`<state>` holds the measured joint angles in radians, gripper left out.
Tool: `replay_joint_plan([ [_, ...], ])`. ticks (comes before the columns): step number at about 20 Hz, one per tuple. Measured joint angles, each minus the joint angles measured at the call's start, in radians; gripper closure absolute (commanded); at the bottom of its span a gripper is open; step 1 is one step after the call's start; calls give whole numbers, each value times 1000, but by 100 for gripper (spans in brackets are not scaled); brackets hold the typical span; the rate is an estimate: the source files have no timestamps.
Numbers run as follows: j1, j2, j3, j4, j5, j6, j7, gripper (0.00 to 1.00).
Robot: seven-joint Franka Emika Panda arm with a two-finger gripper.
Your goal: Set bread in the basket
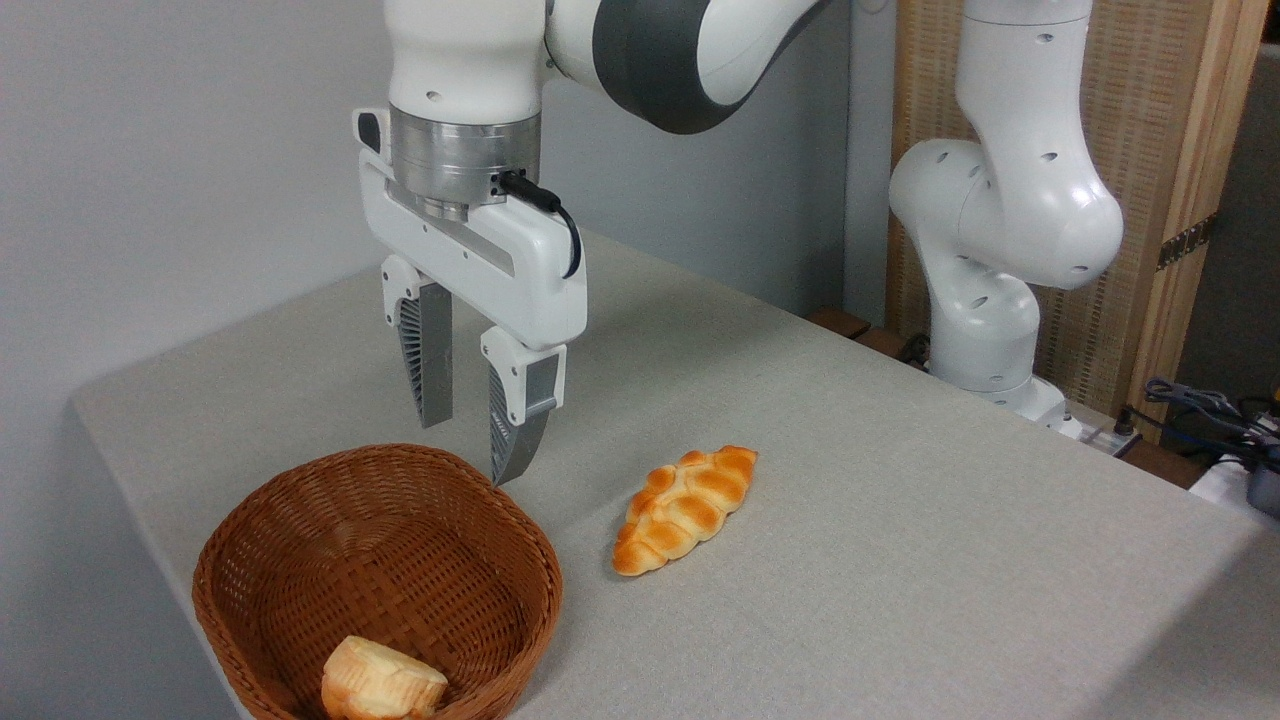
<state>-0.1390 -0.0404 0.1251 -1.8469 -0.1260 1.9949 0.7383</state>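
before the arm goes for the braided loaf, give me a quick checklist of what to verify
1. Fingers apart and holding nothing: ok.
2. Braided loaf lies flat on the table, nothing on or against it: ok.
3. Gripper over the loaf: not ok, it hangs to the left, above the far rim of the basket.
4. Room in the basket: ok, only a pale bread chunk at its near side.
5. Finger gap wide enough for the loaf: ok.
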Motion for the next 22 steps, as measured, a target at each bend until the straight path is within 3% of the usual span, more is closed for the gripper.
replay_joint_plan([
  [18,3,0,24,0,-1,0,38,0],
  [22,3,0,26,0,-32,0,40,0],
])
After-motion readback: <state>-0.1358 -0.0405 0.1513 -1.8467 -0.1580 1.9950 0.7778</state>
